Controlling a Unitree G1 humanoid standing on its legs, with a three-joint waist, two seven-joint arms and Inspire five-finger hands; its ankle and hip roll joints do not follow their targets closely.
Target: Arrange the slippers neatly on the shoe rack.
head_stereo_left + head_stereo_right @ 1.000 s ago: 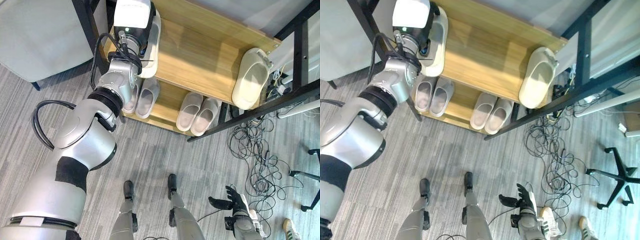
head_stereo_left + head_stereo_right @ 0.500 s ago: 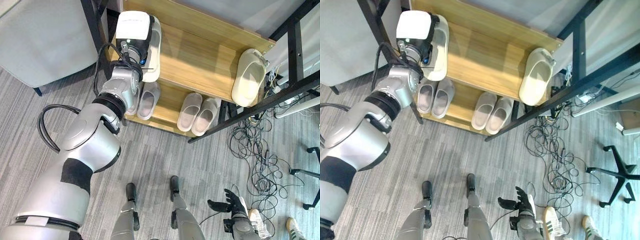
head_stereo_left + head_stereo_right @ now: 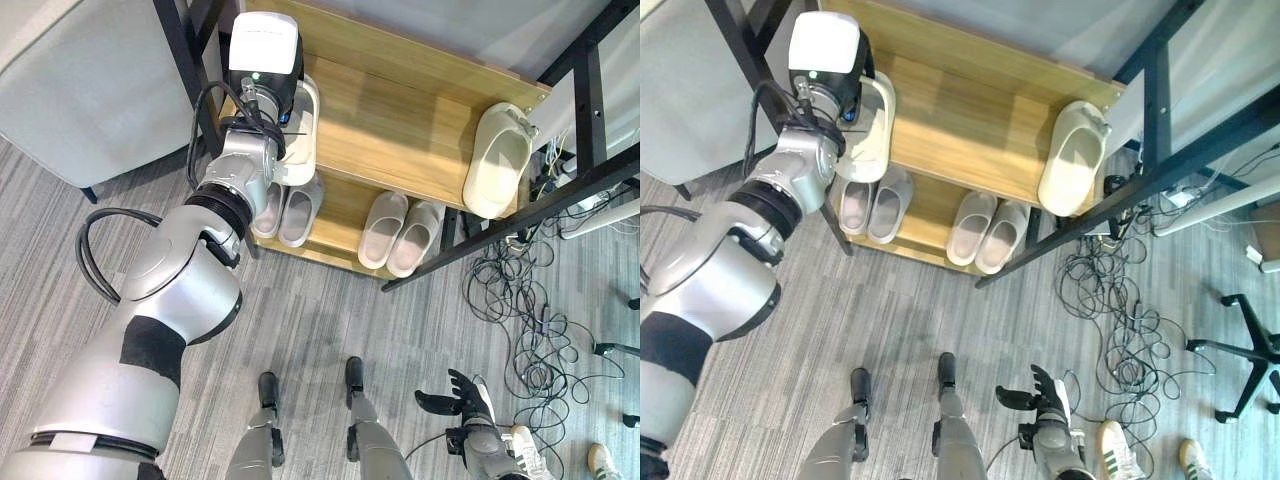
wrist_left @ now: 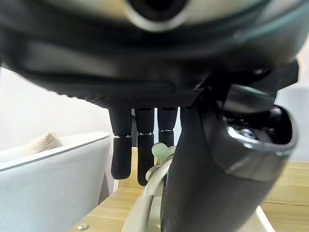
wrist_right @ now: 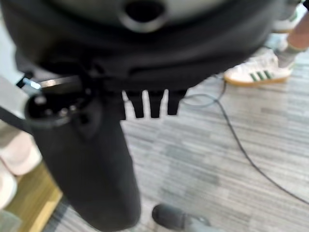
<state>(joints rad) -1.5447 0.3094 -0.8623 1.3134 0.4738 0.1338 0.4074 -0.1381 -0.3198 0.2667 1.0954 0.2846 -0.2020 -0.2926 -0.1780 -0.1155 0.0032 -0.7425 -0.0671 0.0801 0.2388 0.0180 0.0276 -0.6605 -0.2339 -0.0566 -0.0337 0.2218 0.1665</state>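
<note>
A cream slipper (image 3: 303,130) lies at the left end of the shoe rack's top shelf (image 3: 400,110), its heel past the front edge. My left hand (image 4: 145,145) is shut on its rim (image 4: 149,203), thumb on one side and fingers on the other; from above, the white wrist housing (image 3: 265,50) covers the hand. Its mate (image 3: 497,160) rests at the shelf's right end, angled. Two pale pairs (image 3: 290,205) (image 3: 398,228) sit side by side on the lower shelf. My right hand (image 3: 455,400) hangs low over the floor, fingers spread and holding nothing.
A grey sofa (image 3: 90,90) stands left of the rack. The rack's own black frame stands at its right end. Loose cables (image 3: 520,310) cover the floor on the right. A person's white sneakers (image 3: 1118,450) and a chair base (image 3: 1240,350) are at the lower right.
The camera has shifted a little. My left hand has drawn the cream slipper slightly towards the top shelf's front edge. The right hand stays low.
</note>
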